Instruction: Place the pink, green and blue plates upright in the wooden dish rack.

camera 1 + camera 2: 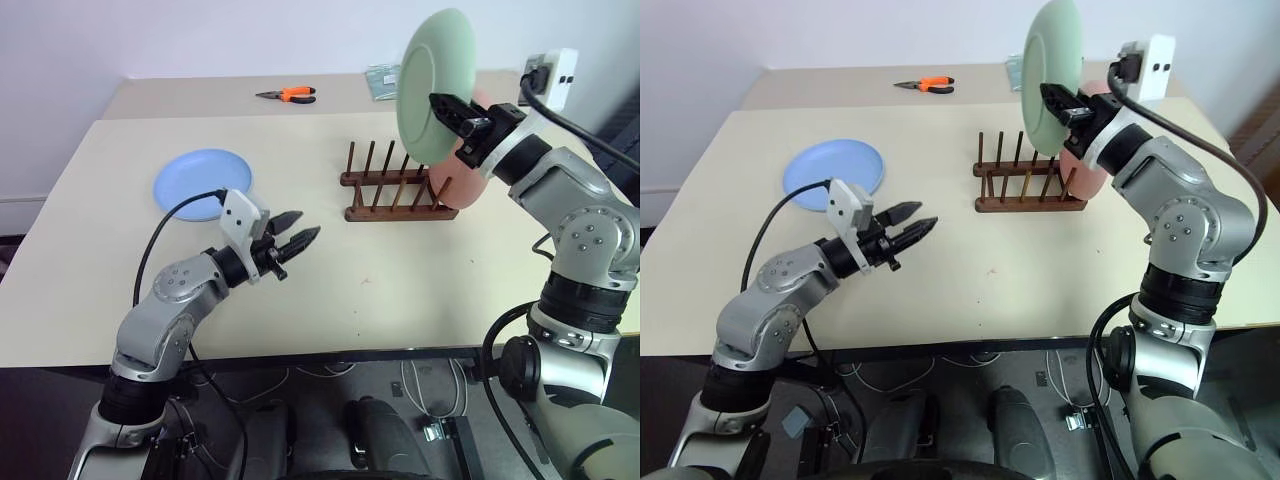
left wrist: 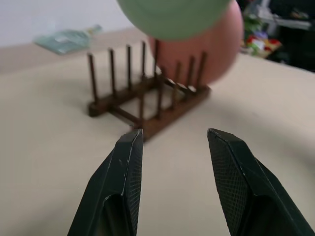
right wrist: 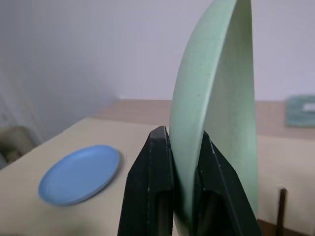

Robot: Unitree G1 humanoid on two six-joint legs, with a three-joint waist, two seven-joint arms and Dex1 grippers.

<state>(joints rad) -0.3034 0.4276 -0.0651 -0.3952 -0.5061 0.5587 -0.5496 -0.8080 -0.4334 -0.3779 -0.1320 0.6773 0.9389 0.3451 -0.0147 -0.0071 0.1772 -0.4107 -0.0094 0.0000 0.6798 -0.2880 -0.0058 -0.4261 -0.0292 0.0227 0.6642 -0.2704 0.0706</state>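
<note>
Left eye view shows the right gripper (image 1: 452, 112) holding the green plate (image 1: 432, 80) up in the air, on its edge, above the far end of the rack (image 1: 397, 190). The plate probably stands up like that so it can slide down between the pegs. The pink plate (image 1: 450, 185) is already standing in the rack, behind the arm. The blue plate (image 1: 202, 183) lies flat on the table (image 1: 400, 290), well apart from the rack, so it is likely last. The left gripper (image 1: 297, 240) hangs low over the table with nothing in it.

Right eye view shows orange pliers (image 1: 925, 86) far back on the table.

Left wrist view shows its two black fingers (image 2: 123, 172) partly apart and empty, pointing at the rack. The rack is dark brown wood with round, thin pegs in two rows. The pink plate looks round and dull, not shiny.

Right wrist view shows its two fingers (image 3: 150, 187) pinched tight on the green plate's rim. The plate is thin, smooth and a bit speckled.
</note>
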